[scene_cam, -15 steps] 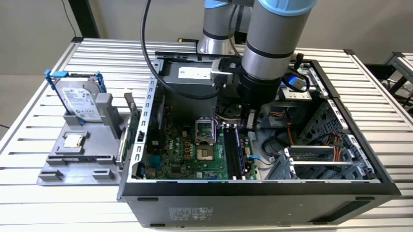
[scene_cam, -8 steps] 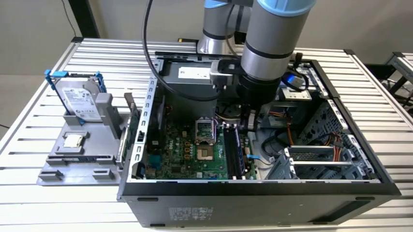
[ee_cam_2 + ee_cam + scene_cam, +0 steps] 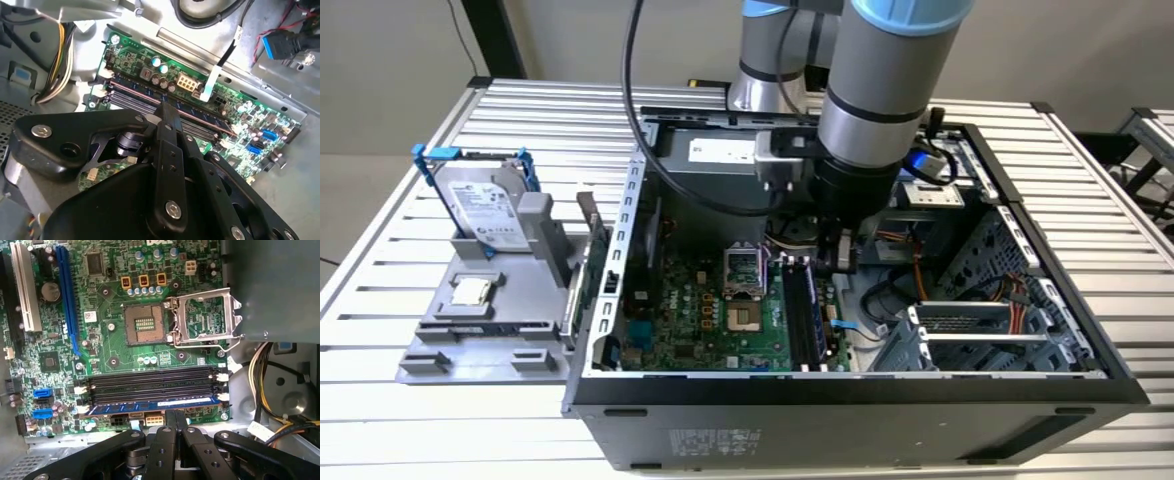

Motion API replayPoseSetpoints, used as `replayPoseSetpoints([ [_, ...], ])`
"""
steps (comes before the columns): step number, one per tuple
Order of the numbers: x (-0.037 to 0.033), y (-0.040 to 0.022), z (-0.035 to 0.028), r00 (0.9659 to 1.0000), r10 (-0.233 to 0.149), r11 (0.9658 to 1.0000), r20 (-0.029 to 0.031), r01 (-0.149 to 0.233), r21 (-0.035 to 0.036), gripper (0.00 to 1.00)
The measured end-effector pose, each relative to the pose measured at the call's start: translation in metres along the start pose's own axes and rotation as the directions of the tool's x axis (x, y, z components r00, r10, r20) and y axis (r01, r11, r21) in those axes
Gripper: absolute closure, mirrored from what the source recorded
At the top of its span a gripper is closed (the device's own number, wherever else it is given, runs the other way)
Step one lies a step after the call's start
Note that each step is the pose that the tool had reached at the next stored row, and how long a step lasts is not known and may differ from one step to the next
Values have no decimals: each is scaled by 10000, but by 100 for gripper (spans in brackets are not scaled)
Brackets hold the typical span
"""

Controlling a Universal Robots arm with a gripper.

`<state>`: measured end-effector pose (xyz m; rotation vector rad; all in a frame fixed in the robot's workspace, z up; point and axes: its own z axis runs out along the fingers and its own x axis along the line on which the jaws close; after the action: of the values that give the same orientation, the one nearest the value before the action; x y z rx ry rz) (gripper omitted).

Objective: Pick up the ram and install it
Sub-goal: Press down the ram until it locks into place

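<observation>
The ram (image 3: 150, 406) is a long, thin dark-blue stick with a pale label strip, sitting in the memory slot nearest the motherboard (image 3: 125, 365) edge, beside three empty black slots (image 3: 150, 385). In the second wrist view it (image 3: 200, 114) runs along the same row of slots. The arm (image 3: 887, 90) reaches straight down into the open computer case (image 3: 854, 385), wrist vertical. The gripper (image 3: 175, 422) hangs just above the ram with its fingers (image 3: 167, 440) pressed together, apparently gripping nothing, though contact with the stick is hard to judge.
</observation>
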<state>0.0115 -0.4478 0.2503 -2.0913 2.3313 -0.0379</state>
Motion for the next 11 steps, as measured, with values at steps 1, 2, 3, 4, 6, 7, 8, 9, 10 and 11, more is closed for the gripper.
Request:
replayPoseSetpoints([
  [1, 2, 0, 4, 10000, -50, 10000, 1, 50, 0, 100],
  [2, 4, 1, 8, 10000, -89, 10000, -1, 89, 0, 100],
  [3, 6, 3, 11, 9999, -123, 9999, 2, 123, 1, 100],
  [4, 10, 4, 13, 9999, -155, 9999, 2, 155, 2, 100],
  [6, 27, 9, 19, 9998, -184, 9998, 3, 184, 4, 100],
  [7, 39, 11, 23, 9998, -189, 9998, 4, 189, 6, 100],
  [8, 47, 11, 27, 9998, -196, 9998, 3, 196, 6, 100],
  [9, 48, 11, 30, 9998, -197, 9998, 5, 197, 7, 100],
  [10, 48, 11, 31, 9998, -198, 9998, 5, 198, 6, 100],
  [11, 48, 11, 31, 9998, -198, 9998, 4, 198, 5, 100],
])
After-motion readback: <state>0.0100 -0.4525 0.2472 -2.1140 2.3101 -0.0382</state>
